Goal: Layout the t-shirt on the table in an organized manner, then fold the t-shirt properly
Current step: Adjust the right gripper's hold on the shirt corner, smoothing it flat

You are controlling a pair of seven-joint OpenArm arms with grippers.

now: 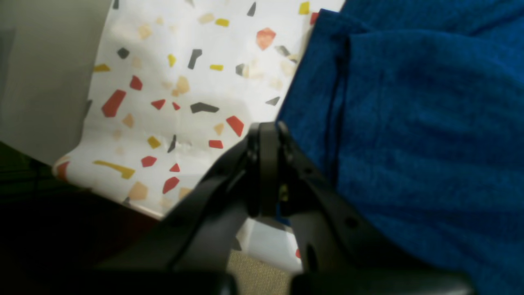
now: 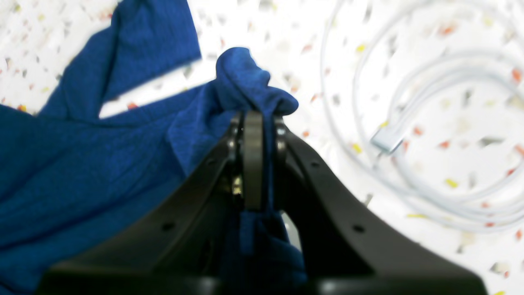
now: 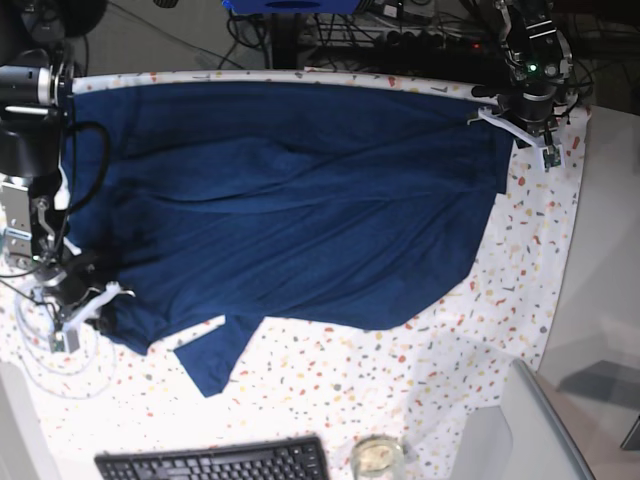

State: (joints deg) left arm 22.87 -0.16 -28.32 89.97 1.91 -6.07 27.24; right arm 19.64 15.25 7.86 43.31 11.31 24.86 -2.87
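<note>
Right gripper (image 2: pixel 254 123) pinching t-shirt (image 2: pixel 82 172) hem — left gripper (image 1: pixel 268 135) pressed together.
Spread navy across speckled bench (image 3: pixel 520 260), far edge to near-left sleeve.

Matt knit-looking cloth t-shirt (image 3: pixel 290 210), smooth speckled table (image 3: pixel 520 270) cover, possibly paper

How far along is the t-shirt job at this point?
Done: the t-shirt lies mostly spread across the table, one sleeve loose. In hand: the right claw pinches a bunched edge; the left claw is shut at the opposite edge. Left: smoothing and all folding.
</note>
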